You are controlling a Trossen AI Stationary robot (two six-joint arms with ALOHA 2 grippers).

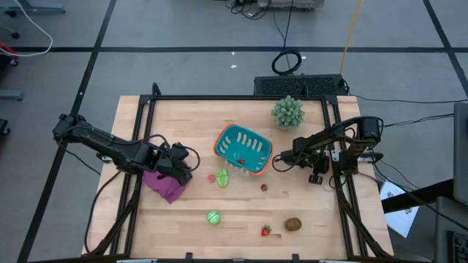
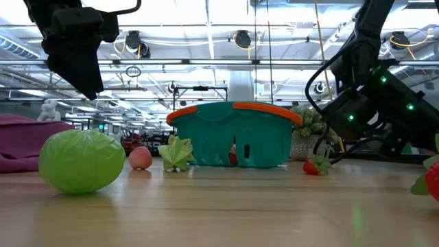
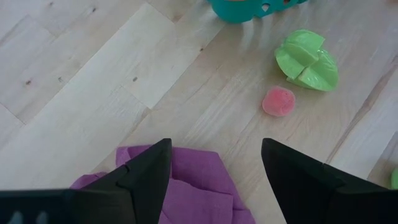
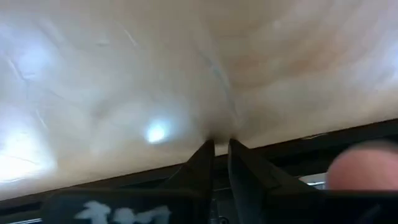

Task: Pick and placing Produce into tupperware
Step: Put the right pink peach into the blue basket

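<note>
Just beside the right gripper (image 1: pixel 278 158), on its inner side, sits the teal basket (image 1: pixel 241 150), slotted along its walls and rimmed in orange, with a small red piece (image 1: pixel 241 161) lying inside; this gripper's fingers are pressed together with nothing between them. Nearer the table's front edge from it lie a tiny red piece (image 1: pixel 264 187), a strawberry (image 1: pixel 266 231) and a brown oval kiwi (image 1: pixel 293 224), the last two well apart from it. Over on the other side, the left gripper (image 1: pixel 184 165) hovers above a purple cloth (image 1: pixel 165 184) with its fingers spread apart and empty. Ahead of its fingertips lie a small pink fuzzy peach (image 3: pixel 278 101) and a folded light-green leafy piece (image 3: pixel 308 60), near each other. A round green piece (image 1: pixel 213 218) rests toward the front edge, apart from both grippers.
</note>
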